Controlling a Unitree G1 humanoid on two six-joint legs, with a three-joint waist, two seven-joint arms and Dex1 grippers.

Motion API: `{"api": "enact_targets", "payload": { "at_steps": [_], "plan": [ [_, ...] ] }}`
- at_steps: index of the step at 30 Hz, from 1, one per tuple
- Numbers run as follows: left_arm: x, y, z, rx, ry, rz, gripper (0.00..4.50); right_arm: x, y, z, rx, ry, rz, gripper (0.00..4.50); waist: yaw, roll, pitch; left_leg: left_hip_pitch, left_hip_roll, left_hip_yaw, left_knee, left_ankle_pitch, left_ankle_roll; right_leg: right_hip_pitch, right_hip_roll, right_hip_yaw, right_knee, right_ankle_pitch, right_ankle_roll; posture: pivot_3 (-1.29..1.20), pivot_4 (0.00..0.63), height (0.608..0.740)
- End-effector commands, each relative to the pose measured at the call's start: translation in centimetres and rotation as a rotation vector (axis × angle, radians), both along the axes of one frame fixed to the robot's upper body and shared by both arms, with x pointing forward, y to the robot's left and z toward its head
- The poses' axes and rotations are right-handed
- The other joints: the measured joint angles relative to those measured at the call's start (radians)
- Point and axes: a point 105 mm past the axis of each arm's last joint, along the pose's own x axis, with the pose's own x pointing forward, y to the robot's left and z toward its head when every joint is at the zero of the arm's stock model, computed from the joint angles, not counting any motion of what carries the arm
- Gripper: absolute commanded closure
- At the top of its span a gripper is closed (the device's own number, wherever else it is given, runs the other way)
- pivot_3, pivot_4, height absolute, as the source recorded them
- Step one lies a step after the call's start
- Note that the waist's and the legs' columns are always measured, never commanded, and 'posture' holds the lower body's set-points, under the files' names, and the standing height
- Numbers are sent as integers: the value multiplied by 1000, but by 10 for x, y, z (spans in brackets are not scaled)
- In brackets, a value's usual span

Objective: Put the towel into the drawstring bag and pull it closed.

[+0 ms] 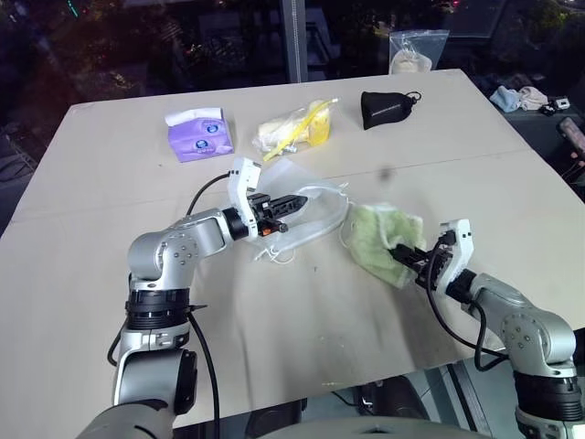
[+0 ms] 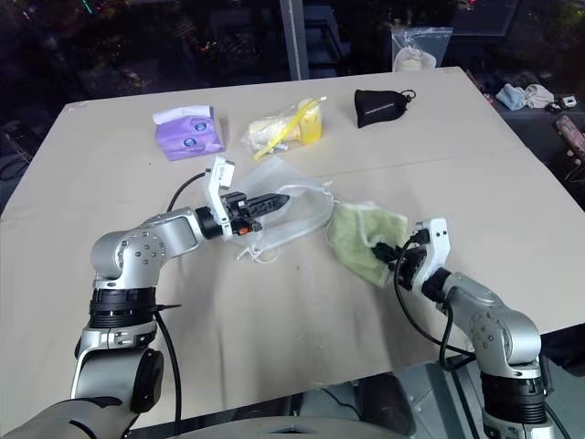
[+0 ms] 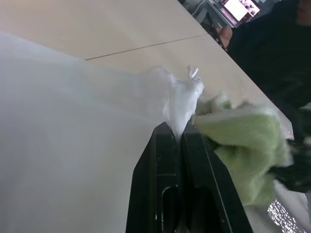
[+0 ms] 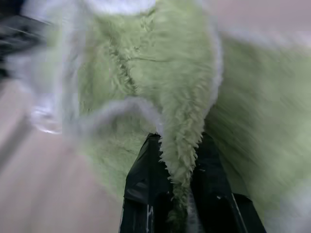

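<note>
The right tool (image 1: 402, 255) is clamped on a fold of the towel (image 1: 382, 235), whose far edge blurs in the right wrist view. Just left of it, the left tool (image 1: 294, 202) pinches the drawstring bag (image 1: 311, 216) rim, its fingertips visible against frosted film. Both lie on the pale counter (image 1: 384, 137), dark windows beyond.

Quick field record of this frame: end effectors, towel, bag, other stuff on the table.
left end effector: shut on the drawstring bag, pinching its edge
right end effector: shut on the towel
towel: outside the bag, beside its mouth
bag: not yet drawn closed
far side of table: purple tissue pack, clear bag with yellow contents, black pouch
</note>
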Motion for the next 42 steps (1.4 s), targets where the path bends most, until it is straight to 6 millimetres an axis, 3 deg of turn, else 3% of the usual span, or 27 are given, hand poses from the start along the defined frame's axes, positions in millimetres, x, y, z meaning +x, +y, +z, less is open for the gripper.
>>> {"api": "enact_targets", "payload": {
  "at_steps": [1,3,9,10,17,21,27,30,35,40,42],
  "plan": [
    [1,-3,8,-7,-36,-12,4500,4,-10,-10,-123,40,-35,3845,-1,0,0,2,0,0,0,0,0,2,0,0,0,0,0,0,150,740],
    [1,-4,8,-7,-34,-14,4500,5,-12,-9,-140,39,-45,3256,-1,0,0,4,0,0,0,-2,3,5,0,0,-1,0,0,0,150,740],
    [1,-4,9,-10,-35,-14,4500,-4,-27,18,-287,-77,-56,339,5,0,0,4,-1,-2,0,-2,3,6,0,-1,-1,0,0,0,150,740],
    [1,-4,9,-10,-34,-14,4500,-8,-29,25,-299,-101,-52,51,5,0,0,4,-1,-2,0,-2,3,6,0,-1,-1,0,0,0,150,740],
    [0,-5,8,-10,-30,-20,4500,-28,-27,69,-470,-309,76,51,-5,1,1,4,1,-1,-1,-2,3,6,1,-1,-2,0,1,0,150,740],
    [0,-7,8,-5,-34,-26,4500,-18,-34,68,-669,-367,54,51,-2,0,2,4,1,-1,-1,-2,4,6,1,-1,-2,-1,1,0,150,740],
    [1,-6,10,-1,-37,-24,4500,-16,-7,72,-594,-413,174,51,-2,0,2,4,1,-1,-1,0,1,6,1,0,-3,-1,1,0,150,740],
    [0,-7,9,0,-37,-26,4500,-2,-5,67,-639,-412,185,51,-1,0,2,4,1,-1,-1,0,1,6,1,-1,-3,-1,1,0,150,740],
    [-2,-10,9,1,-44,-32,4500,33,-31,44,-758,-271,94,51,2,-1,3,4,0,-1,-1,0,0,6,1,-1,-3,-1,0,0,150,740],
    [-4,-11,9,-1,-49,-31,4500,48,-53,24,-807,-148,95,51,1,-1,3,3,1,-1,-1,0,0,6,1,-1,-4,0,0,0,150,740],
    [-4,-12,9,-3,-52,-31,4500,46,-52,14,-742,-61,139,51,1,-1,3,3,0,0,-1,0,0,6,0,-1,-5,0,0,0,150,740]
  ]
}}
